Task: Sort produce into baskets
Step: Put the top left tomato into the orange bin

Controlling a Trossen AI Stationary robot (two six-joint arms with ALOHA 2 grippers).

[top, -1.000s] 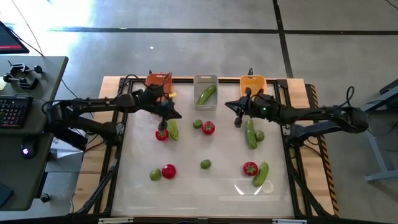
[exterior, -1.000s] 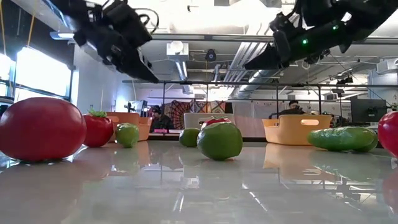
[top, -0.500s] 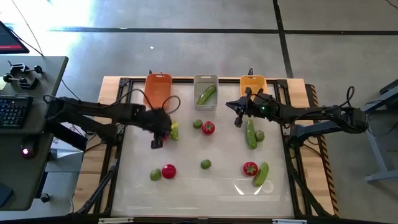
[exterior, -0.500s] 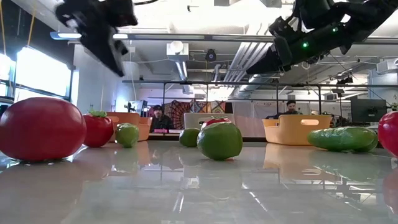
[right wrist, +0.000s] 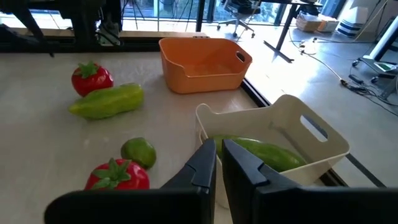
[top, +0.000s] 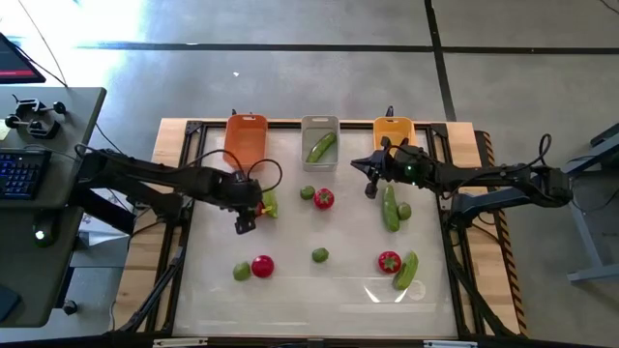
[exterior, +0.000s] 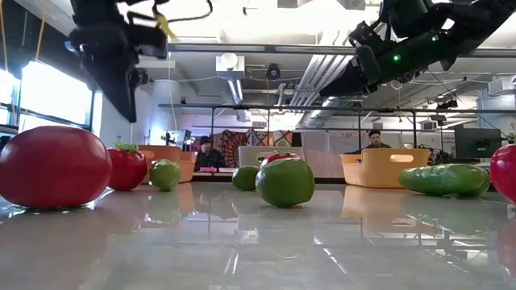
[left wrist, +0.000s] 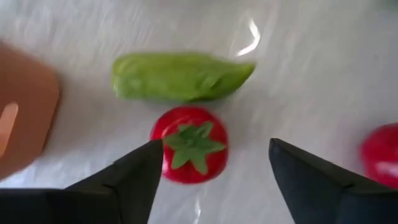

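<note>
My left gripper (left wrist: 216,144) is open and points down over a red tomato (left wrist: 189,144) with a green top. One finger stands on each side of the tomato and above it. A cucumber (left wrist: 180,76) lies just beyond, and the orange-red basket (top: 246,135) stands farther back. In the high view the left gripper (top: 248,211) covers most of this tomato. My right gripper (top: 370,184) is shut and empty, in the air near the yellow-orange basket (top: 393,130). The pale grey basket (top: 319,130) holds one cucumber (right wrist: 261,152).
Loose on the table are a lime (top: 308,193) and tomato (top: 323,198) at the middle, and a cucumber (top: 390,208) with a lime (top: 404,210) on the right. Nearer the front lie a tomato (top: 389,261), cucumber (top: 405,271), two limes (top: 319,255) (top: 241,273) and a tomato (top: 262,266).
My left gripper has moved from beside the orange-red basket toward the table's near edge, over the tomato next to the cucumber. It has also tipped from a slant to pointing straight down. The produce has stayed where it was.
</note>
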